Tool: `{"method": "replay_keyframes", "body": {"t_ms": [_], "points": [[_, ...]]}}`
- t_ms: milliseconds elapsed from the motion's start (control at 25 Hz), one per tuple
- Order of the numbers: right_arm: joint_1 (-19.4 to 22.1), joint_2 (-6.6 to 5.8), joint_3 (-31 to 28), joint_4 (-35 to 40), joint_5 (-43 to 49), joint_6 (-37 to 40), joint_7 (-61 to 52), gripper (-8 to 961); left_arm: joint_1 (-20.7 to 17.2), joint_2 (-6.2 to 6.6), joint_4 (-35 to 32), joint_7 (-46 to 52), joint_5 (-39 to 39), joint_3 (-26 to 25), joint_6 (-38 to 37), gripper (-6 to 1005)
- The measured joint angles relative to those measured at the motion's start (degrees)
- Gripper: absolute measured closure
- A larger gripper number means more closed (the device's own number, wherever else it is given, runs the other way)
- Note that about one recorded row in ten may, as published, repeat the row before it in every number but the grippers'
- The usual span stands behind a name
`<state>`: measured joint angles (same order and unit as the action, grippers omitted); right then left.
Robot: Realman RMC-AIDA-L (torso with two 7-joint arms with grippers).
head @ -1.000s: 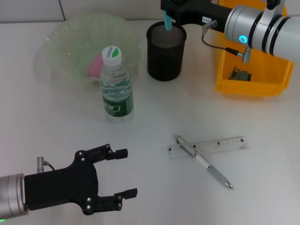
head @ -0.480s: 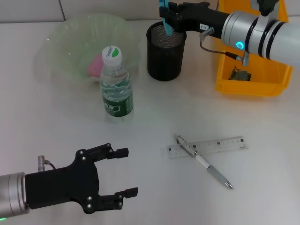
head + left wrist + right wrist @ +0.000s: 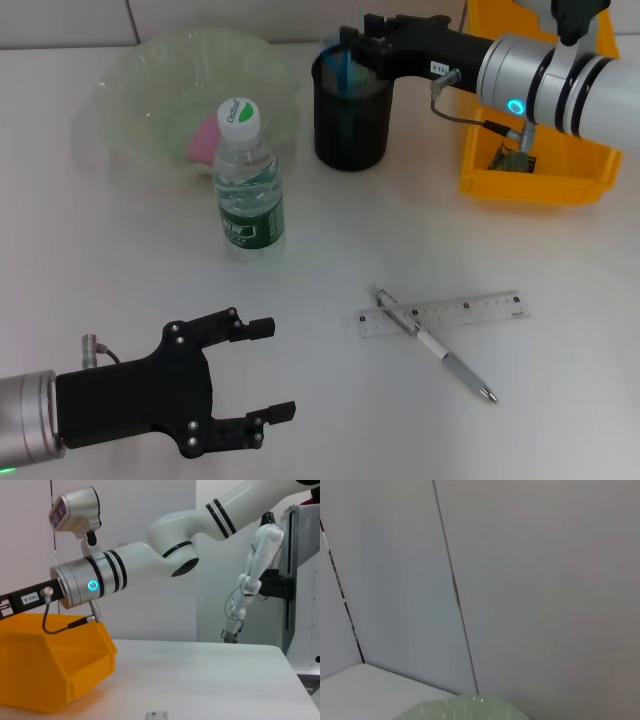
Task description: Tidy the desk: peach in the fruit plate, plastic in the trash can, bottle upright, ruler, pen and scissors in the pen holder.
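Note:
The black mesh pen holder (image 3: 350, 115) stands at the back of the desk, and the blue-handled scissors (image 3: 339, 62) sit inside it. My right gripper (image 3: 358, 34) hovers over its rim, open, with the scissors below its fingers. A clear ruler (image 3: 470, 307) lies at front right with a silver pen (image 3: 440, 350) across it. The bottle (image 3: 248, 180) stands upright beside the green fruit plate (image 3: 140, 90), which holds the pink peach (image 3: 204, 140). A dark piece of plastic (image 3: 510, 158) lies in the yellow trash can (image 3: 540, 185). My left gripper (image 3: 272, 368) rests open at front left, holding nothing.
The left wrist view shows the yellow trash can (image 3: 45, 665), my right arm (image 3: 125, 570) above it and the ruler's end (image 3: 156, 715). The right wrist view shows a wall and the fruit plate's rim (image 3: 465, 707).
The blue scissors have dropped from the right gripper's fingers down into the pen holder. The right arm shifted slightly. The left arm has not moved.

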<state>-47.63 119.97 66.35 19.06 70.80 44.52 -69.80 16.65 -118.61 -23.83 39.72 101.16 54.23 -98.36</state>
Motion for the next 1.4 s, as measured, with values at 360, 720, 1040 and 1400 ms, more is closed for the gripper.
{"method": "replay_keyframes", "body": {"t_ms": [360,720,1040,1400], "points": [[2.4,0.00,-0.5,1.9,-1.1,5.9,-0.3,563,-0.4,0.04,0.0,-0.1,-0.3,-0.1,-0.2,201],[13.9,-0.62,2.0,19.6,-4.8,13.4,-12.2,341,-0.2,0.04,0.0,0.3,-0.4,-0.4,-0.1,201],[18.8,-0.90,0.9,44.6,24.5,23.7,-43.6,227,-0.1,0.05,0.2,0.8,-0.4,-0.4,-0.3,201],[10.1,-1.66,-6.8,64.5,61.7,60.5,-59.2,227,-0.2,0.06,0.8,1.8,-0.5,-0.6,-0.3,201]]}}
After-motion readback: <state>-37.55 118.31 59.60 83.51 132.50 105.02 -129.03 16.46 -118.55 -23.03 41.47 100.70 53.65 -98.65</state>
